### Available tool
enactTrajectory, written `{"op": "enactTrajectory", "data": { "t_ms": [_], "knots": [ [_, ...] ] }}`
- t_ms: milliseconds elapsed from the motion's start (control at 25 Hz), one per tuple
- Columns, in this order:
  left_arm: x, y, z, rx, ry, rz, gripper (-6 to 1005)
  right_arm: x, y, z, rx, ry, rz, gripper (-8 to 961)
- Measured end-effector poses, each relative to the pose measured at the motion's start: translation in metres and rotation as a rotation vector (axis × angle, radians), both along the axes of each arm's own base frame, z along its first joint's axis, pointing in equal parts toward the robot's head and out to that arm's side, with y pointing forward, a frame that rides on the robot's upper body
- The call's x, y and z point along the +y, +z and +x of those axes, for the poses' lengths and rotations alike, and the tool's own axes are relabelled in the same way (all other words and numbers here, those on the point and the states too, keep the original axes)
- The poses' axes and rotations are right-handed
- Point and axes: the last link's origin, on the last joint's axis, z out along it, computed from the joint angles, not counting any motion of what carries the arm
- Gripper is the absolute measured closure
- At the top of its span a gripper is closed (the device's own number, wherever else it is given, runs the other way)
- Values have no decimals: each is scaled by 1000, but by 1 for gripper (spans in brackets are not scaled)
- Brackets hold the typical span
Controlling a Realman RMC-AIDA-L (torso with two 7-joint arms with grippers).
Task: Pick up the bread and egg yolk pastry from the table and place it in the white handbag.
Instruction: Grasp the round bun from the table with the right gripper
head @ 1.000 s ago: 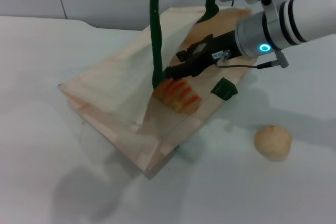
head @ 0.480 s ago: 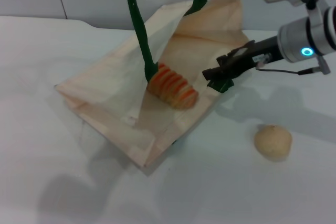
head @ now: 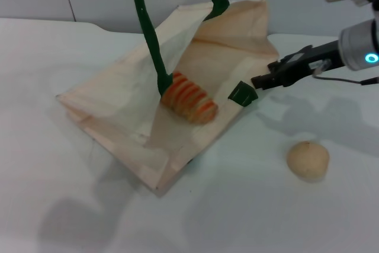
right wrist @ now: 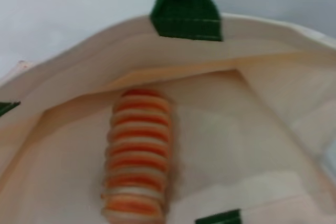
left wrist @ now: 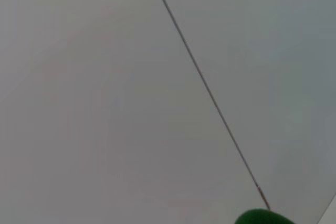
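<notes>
The white handbag (head: 118, 105) lies tilted on the table (head: 249, 217), its mouth facing right. Its dark green handles (head: 148, 34) rise taut out of the top of the head view. The ridged orange bread (head: 189, 99) lies inside the bag near the mouth; it also shows in the right wrist view (right wrist: 137, 156), resting on the bag's inner fabric (right wrist: 252, 129). My right gripper (head: 262, 80) is open and empty, just outside the bag's mouth to the right. The round tan egg yolk pastry (head: 308, 160) sits on the table to the right of the bag. My left gripper is out of view.
A green tab (head: 241, 94) sticks out at the bag's mouth just left of my right gripper. A pale wall runs behind the table. The left wrist view shows only wall and a bit of green handle (left wrist: 260, 217).
My right gripper has let go of the bread inside the bag and pulled back to the right, out of the mouth. The bag's handles have shifted left and the mouth stands wider open.
</notes>
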Motion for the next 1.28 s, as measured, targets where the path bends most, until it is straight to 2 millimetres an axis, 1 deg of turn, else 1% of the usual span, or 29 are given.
{"op": "enactTrajectory", "data": {
  "t_ms": [80,120,160,240,400,520,680,800,920,1280],
  "knots": [
    [0,1,-2,8,6,8,885,0,7,2,13,-5,10,321],
    [1,1,-3,9,8,10,885,-2,15,4,41,-6,19,321],
    [1,1,-3,10,8,12,885,-2,15,4,41,-6,19,322],
    [1,3,-4,7,9,19,885,-5,27,7,71,-10,33,322],
    [2,6,-6,0,15,33,886,-12,39,19,74,-31,47,324],
    [2,9,-9,-3,22,40,886,-17,43,29,49,-51,45,324],
    [2,11,-10,-6,26,48,885,-28,49,42,22,-85,10,324],
    [3,13,-11,-4,30,57,885,-37,52,45,13,-101,-35,322],
    [3,13,-12,-2,33,58,884,-45,50,49,-23,-118,-94,320],
    [4,13,-11,-2,30,58,882,-55,48,52,-68,-151,-174,282]
  ]
}}
